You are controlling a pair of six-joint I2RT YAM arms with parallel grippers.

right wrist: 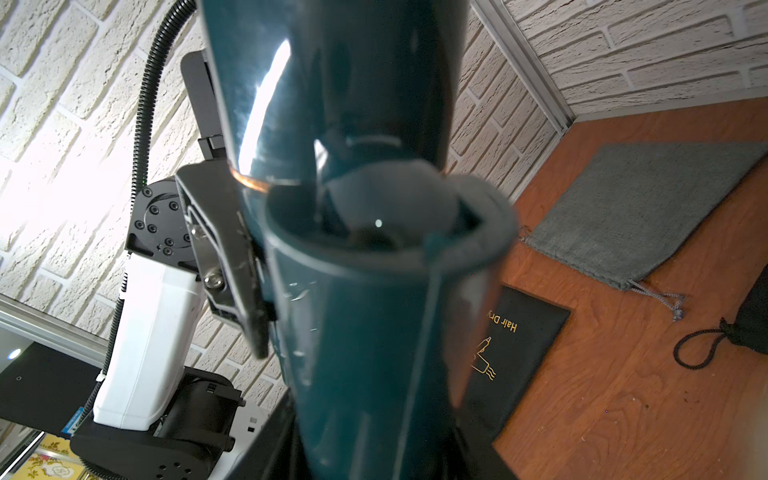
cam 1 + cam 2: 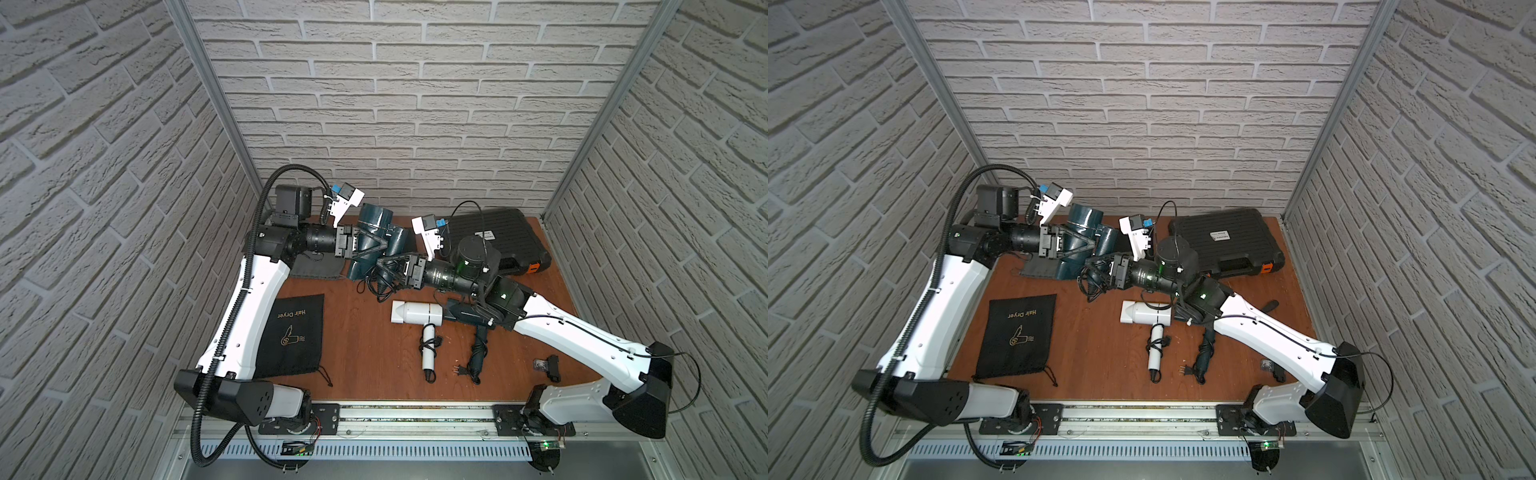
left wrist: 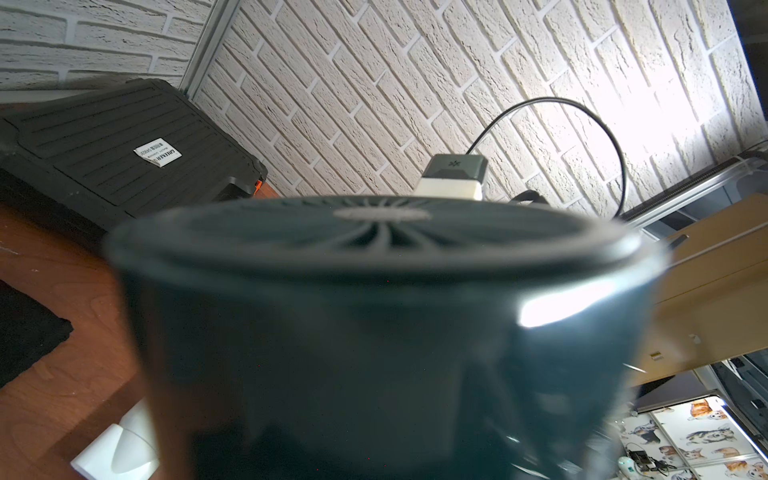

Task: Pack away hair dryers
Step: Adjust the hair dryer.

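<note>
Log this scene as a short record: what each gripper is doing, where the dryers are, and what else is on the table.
left gripper: shut on the teal dryer, across its barrel
right gripper: at that dryer's corded handle; grip unclear
white dryer: lying free on the table
second teal dryer: beside the white one, partly under the right arm
black pouch: flat, near left side
grey pouch: flat, below the left gripper
case: closed, back right corner
</note>
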